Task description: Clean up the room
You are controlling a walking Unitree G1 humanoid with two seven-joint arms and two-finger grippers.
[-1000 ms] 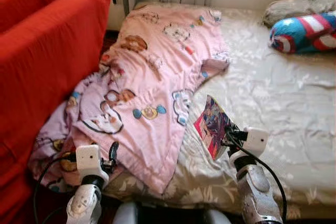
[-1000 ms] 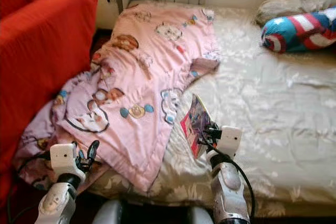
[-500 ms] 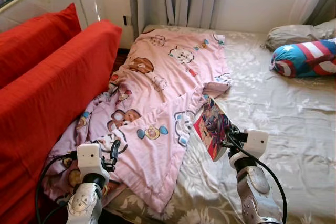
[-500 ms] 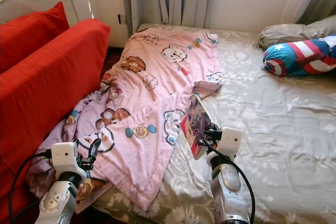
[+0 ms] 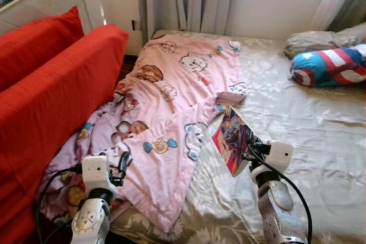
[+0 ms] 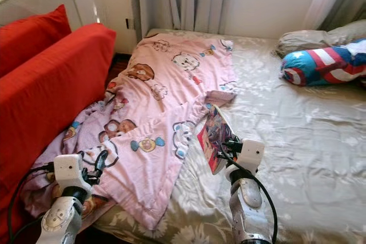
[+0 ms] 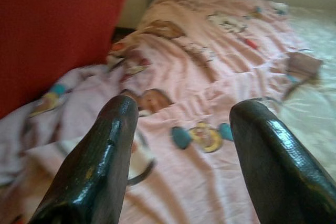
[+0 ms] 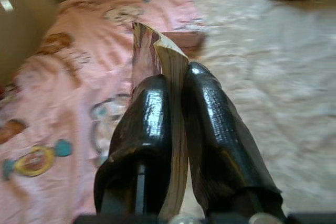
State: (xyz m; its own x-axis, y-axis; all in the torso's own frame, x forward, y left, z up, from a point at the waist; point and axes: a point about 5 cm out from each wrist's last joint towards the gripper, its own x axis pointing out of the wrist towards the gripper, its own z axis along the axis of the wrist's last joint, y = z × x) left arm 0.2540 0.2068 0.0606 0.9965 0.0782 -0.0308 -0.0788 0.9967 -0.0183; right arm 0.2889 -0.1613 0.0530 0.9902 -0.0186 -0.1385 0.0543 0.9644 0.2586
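Your view has tilted up from the bed edge to take in the curtains, while your right gripper still pinches the comic book upright above the bed beside the pink blanket, and your left gripper hangs spread, so you likely need somewhere to put the book.

Thin colourful book, upright on edge, pinched in right tool; above bedsheet

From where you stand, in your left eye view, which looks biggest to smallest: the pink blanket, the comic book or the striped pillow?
1. Pink blanket, by far.
2. Striped pillow: farther off and cut by the frame edge.
3. Comic book, held in the right gripper.
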